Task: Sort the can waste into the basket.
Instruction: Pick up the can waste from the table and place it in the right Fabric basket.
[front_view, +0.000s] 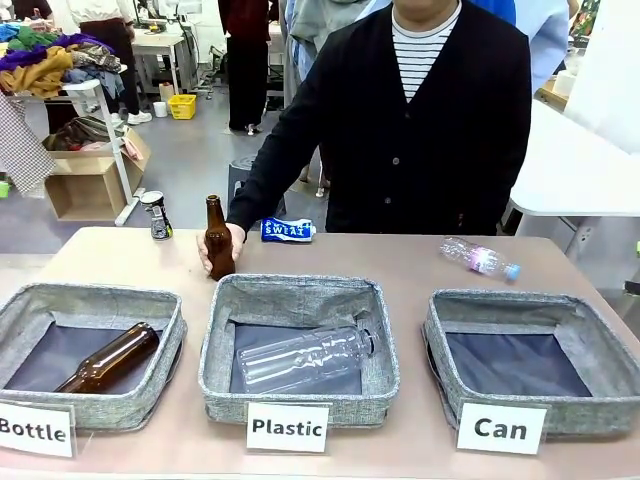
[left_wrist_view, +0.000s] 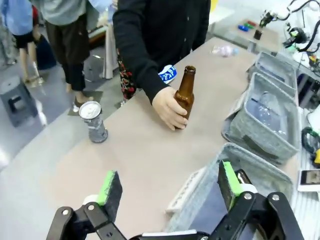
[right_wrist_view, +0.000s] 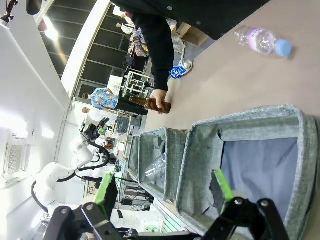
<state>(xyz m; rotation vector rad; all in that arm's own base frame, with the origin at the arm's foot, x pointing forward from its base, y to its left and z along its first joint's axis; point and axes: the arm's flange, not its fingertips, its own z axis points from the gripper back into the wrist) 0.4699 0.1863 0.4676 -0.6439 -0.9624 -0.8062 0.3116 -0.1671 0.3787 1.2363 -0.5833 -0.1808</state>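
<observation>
A blue can (front_view: 287, 230) printed "SWEAT" is seen lying flat and a silver-topped can (front_view: 157, 214) upright at the far edge of the table (front_view: 400, 262), well apart from the grey woven-fabric basket (front_view: 590, 415) labelled "Can", while the left end effector (left_wrist_view: 169, 182) and the right end effector (right_wrist_view: 163, 186) are spread wide.

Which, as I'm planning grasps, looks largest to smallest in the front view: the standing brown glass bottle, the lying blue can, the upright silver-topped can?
1. standing brown glass bottle
2. lying blue can and upright silver-topped can: look alike, unranked.
</observation>
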